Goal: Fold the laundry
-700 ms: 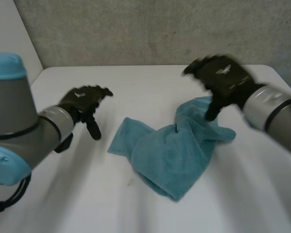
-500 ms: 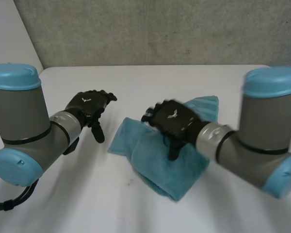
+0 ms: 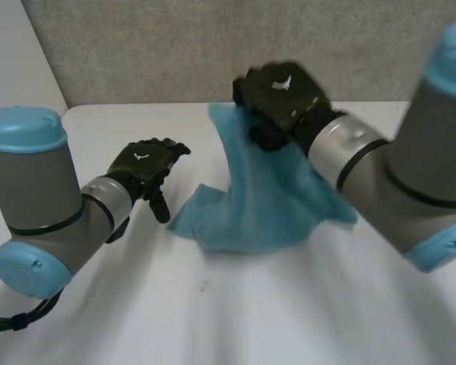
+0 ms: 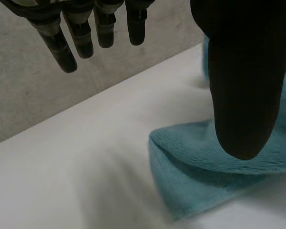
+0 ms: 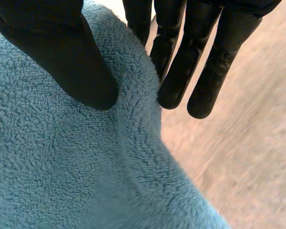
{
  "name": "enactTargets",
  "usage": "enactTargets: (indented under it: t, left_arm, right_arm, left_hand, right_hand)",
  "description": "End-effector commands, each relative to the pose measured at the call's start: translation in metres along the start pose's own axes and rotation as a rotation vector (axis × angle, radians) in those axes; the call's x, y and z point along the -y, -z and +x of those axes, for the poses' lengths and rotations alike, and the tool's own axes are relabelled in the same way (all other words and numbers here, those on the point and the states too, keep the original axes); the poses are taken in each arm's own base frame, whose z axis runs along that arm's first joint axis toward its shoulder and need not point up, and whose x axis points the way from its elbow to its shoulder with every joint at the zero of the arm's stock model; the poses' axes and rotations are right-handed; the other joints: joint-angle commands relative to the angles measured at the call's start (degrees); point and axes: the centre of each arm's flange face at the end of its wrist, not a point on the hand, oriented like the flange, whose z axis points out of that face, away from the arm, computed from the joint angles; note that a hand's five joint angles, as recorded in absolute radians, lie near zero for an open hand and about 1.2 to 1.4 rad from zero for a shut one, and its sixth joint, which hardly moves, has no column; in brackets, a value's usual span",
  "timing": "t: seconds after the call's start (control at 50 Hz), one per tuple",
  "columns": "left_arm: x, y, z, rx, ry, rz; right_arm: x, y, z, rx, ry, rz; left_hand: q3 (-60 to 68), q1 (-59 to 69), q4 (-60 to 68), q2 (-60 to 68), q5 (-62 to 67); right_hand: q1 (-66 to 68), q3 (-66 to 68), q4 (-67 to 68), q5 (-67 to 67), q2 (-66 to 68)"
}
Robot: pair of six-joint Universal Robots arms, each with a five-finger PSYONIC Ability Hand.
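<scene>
A teal towel (image 3: 266, 205) lies partly on the white table (image 3: 213, 319), with one edge lifted high above it. My right hand (image 3: 277, 95) is raised over the table's back middle and is shut on that lifted edge. In the right wrist view its thumb (image 5: 62, 52) presses the towel (image 5: 62, 167) from one side while its fingers (image 5: 181, 71) lie behind the fold. My left hand (image 3: 144, 163) hovers open just left of the towel, touching nothing. In the left wrist view its thumb (image 4: 243, 71) hangs above the towel's near corner (image 4: 205, 162).
A grey wall (image 3: 137, 46) runs along the table's far edge. Bare table surface stretches in front of the towel and to its left, under my left arm. My right arm crosses above the towel's right side.
My right hand has swept from the right across the towel and risen, lifting an edge of it. The left hand has barely shifted.
</scene>
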Motion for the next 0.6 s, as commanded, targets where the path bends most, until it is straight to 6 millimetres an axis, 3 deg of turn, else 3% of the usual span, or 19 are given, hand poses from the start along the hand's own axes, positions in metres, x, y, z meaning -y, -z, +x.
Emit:
enactTargets:
  t: [0.02, 0.06, 0.18, 0.24, 0.26, 0.28, 0.3, 0.32, 0.34, 0.36, 0.46, 0.5, 0.54, 0.56, 0.6]
  left_arm:
    - [-0.012, -0.007, 0.028, -0.137, 0.009, 0.019]
    - [-0.018, -0.008, 0.046, -0.243, 0.055, 0.022]
    - [-0.027, -0.012, 0.064, -0.343, 0.156, 0.022]
    - [-0.031, -0.013, 0.073, -0.367, 0.196, 0.012]
    - [-0.032, -0.013, 0.073, -0.36, 0.206, 0.01]
    - [-0.031, -0.014, 0.072, -0.352, 0.207, 0.013]
    - [-0.031, -0.014, 0.072, -0.352, 0.207, 0.013]
    - [-0.03, -0.014, 0.071, -0.341, 0.208, 0.017]
    - [-0.03, -0.014, 0.071, -0.341, 0.208, 0.017]
    - [-0.028, -0.016, 0.068, -0.319, 0.211, 0.025]
    - [-0.013, -0.021, 0.055, -0.246, 0.216, 0.072]
    - [-0.003, -0.022, 0.052, -0.226, 0.211, 0.109]
    - [0.033, -0.03, 0.037, -0.139, 0.196, 0.27]
    - [0.033, -0.03, 0.037, -0.139, 0.196, 0.271]
    - [0.085, -0.031, 0.016, -0.019, 0.197, 0.507]
  right_arm:
    - [0.024, 0.031, -0.003, -0.002, -0.031, 0.039]
    - [0.026, 0.044, -0.006, 0.002, -0.034, 0.035]
    - [0.021, 0.059, -0.013, 0.035, -0.039, 0.013]
    - [0.02, 0.065, -0.01, 0.015, -0.031, 0.016]
    - [0.018, 0.065, -0.002, -0.012, -0.02, 0.013]
    - [0.015, 0.064, 0.01, -0.045, -0.008, 0.011]
    - [0.015, 0.064, 0.01, -0.045, -0.008, 0.011]
    - [0.01, 0.063, 0.023, -0.079, 0.003, -0.003]
    - [0.006, 0.063, 0.033, -0.109, 0.009, -0.018]
    - [0.006, 0.063, 0.033, -0.109, 0.009, -0.018]
    - [-0.006, 0.052, 0.049, -0.154, 0.013, -0.037]
    - [-0.014, 0.031, 0.063, -0.189, 0.015, -0.014]
    - [-0.011, 0.021, 0.072, -0.225, 0.028, 0.022]
    - [-0.011, 0.021, 0.072, -0.226, 0.028, 0.022]
    - [0.012, 0.002, 0.088, -0.311, 0.066, 0.14]
  left_hand:
    - [0.23, -0.32, 0.21, 0.29, -1.34]
    - [0.23, -0.32, 0.21, 0.29, -1.34]
    - [0.4, -0.15, 0.38, 0.46, -1.17]
    - [6.79, 6.24, 6.77, 6.85, 5.22]
    - [18.11, 17.57, 18.09, 18.17, 16.54]
    - [38.04, 37.5, 38.02, 38.1, 36.47]
    - [38.24, 37.69, 38.22, 38.3, 36.67]
    - [60.39, 59.85, 60.37, 60.45, 58.82]
    - [60.62, 60.07, 60.59, 60.68, 59.04]
    - [69.92, 69.37, 69.9, 69.98, 68.35]
    - [70.02, 69.47, 69.99, 70.08, 68.44]
    - [70.02, 69.47, 69.99, 70.08, 68.44]
    - [70.02, 69.47, 69.99, 70.08, 68.44]
    - [70.02, 69.47, 69.99, 70.08, 68.44]
    - [70.02, 69.47, 69.99, 70.08, 68.44]
  right_hand:
    - [24.98, 12.4, 11.97, 15.18, 12.65]
    - [24.98, 12.4, 11.97, 15.18, 12.65]
    - [24.98, 12.4, 11.97, 15.18, 12.65]
    - [24.98, 12.4, 11.97, 15.18, 12.65]
    - [24.98, 12.4, 11.97, 15.18, 12.65]
    - [24.98, 12.4, 11.97, 15.18, 12.65]
    - [24.98, 12.4, 11.97, 15.18, 12.65]
    - [24.98, 12.4, 11.97, 15.18, 12.65]
    - [24.98, 12.4, 11.97, 15.18, 12.65]
    - [24.98, 12.4, 11.97, 15.18, 12.65]
    - [24.98, 12.4, 11.97, 15.18, 12.65]
    - [24.98, 12.4, 11.97, 15.18, 12.65]
    - [24.98, 12.4, 11.97, 15.18, 12.65]
    - [24.98, 12.4, 11.97, 15.18, 12.65]
    - [24.98, 12.4, 11.97, 15.18, 12.65]
